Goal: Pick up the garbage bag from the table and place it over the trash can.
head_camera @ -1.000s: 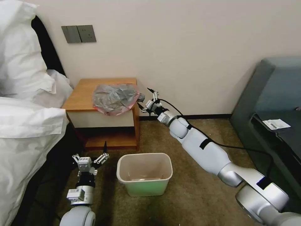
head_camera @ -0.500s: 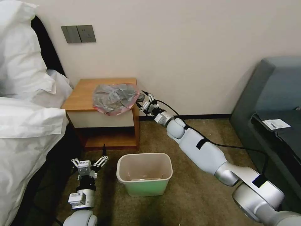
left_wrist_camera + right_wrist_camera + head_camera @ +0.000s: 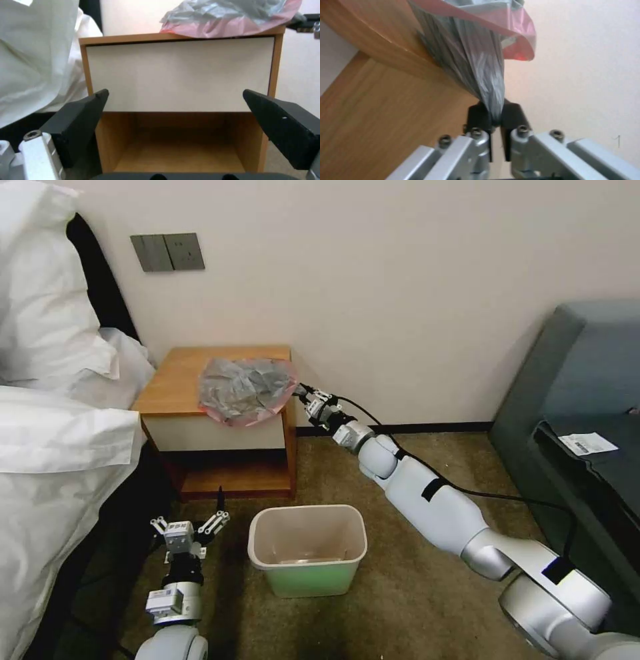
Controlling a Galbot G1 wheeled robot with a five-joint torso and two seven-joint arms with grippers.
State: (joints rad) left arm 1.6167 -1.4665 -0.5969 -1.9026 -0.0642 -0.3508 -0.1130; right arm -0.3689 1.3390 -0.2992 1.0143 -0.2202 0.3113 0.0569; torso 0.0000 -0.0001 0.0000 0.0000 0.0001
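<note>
The bag (image 3: 245, 389) lies crumpled on the right half of the table (image 3: 173, 380), its pink rim spilling over the front edge and one grey corner drooping past the right side. There the right gripper (image 3: 305, 395), reaching in beside the table's right edge, has its fingers clenched on that corner, so the grasp looks made while the bulk of the bag rests on the wood: the lift, the carry and the fitting over the can (image 3: 308, 549) are all left to do. The can stands open and unlined on the carpet in front of the table. The left gripper (image 3: 191, 525) hovers low beside the can, fingers spread wide and holding nothing. The right wrist view settles the grip, showing a twisted grey strand of plastic pinched between the two dark pads (image 3: 479, 117). The left wrist view shows the white drawer front (image 3: 180, 75) and lower shelf (image 3: 180, 155) straight ahead, with the bag's rim overhanging above.
</note>
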